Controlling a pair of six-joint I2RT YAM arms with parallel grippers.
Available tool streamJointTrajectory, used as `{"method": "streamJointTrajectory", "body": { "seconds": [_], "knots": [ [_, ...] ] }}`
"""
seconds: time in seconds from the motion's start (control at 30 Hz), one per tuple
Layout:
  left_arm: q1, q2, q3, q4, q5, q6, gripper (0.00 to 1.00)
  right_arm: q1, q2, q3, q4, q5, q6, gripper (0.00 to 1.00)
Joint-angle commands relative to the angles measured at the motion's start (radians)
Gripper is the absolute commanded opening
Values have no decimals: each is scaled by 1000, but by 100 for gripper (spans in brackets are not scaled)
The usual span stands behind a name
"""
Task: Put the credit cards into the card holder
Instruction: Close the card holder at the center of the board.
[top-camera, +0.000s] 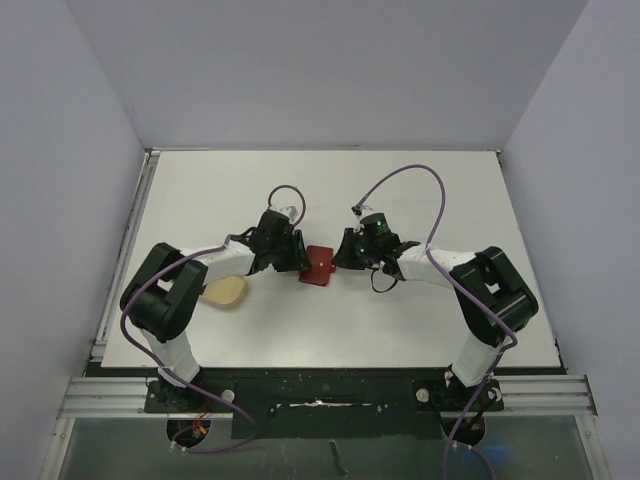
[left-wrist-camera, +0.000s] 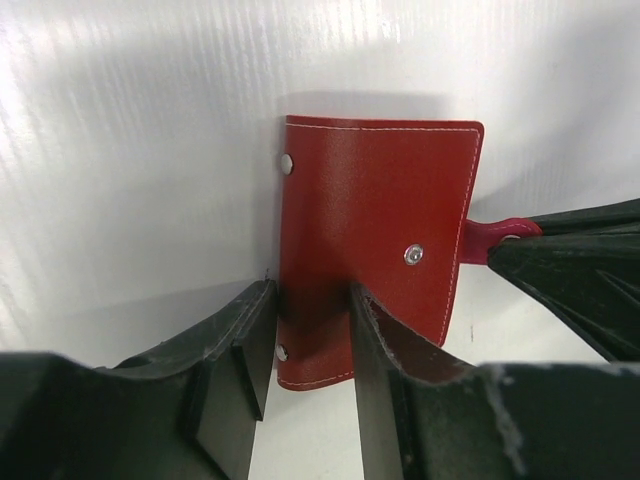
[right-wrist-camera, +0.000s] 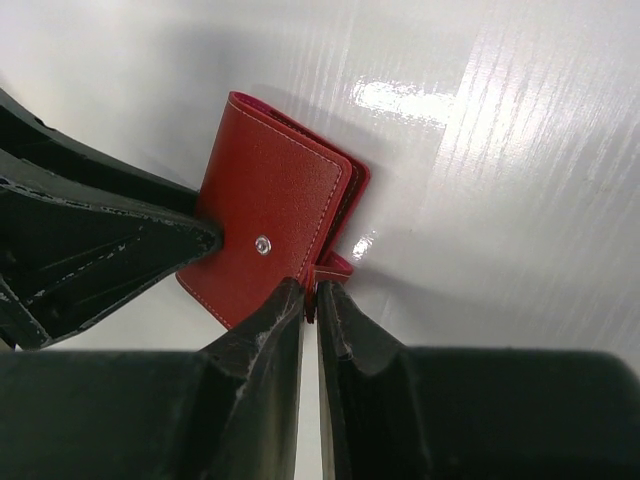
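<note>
Card holder (top-camera: 318, 265) is found closed and flat at the middle of the table (top-camera: 420, 190), between both grippers. Its snap tab (right-wrist-camera: 336, 267) is pinched by the almost shut jaws of the right gripper (right-wrist-camera: 310, 292). The left gripper (left-wrist-camera: 312, 345) stands partly open, astride the spine corner. The leather is judged light, soft and somewhat slippery, so the free cover edge should be taken for opening. No credit cards can be made out.
</note>
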Motion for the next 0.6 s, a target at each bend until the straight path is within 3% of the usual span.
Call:
{"method": "streamJointTrajectory", "body": {
  "seconds": [0.0, 0.57],
  "knots": [
    [-33, -12, -30, 28, -26, -86, 30, -3, -58, 42, 1, 15, -27, 11],
    [-59, -34, -67, 57, -40, -169, 27, 0, 12, 95, -26, -28, -46, 18]
  ]
}}
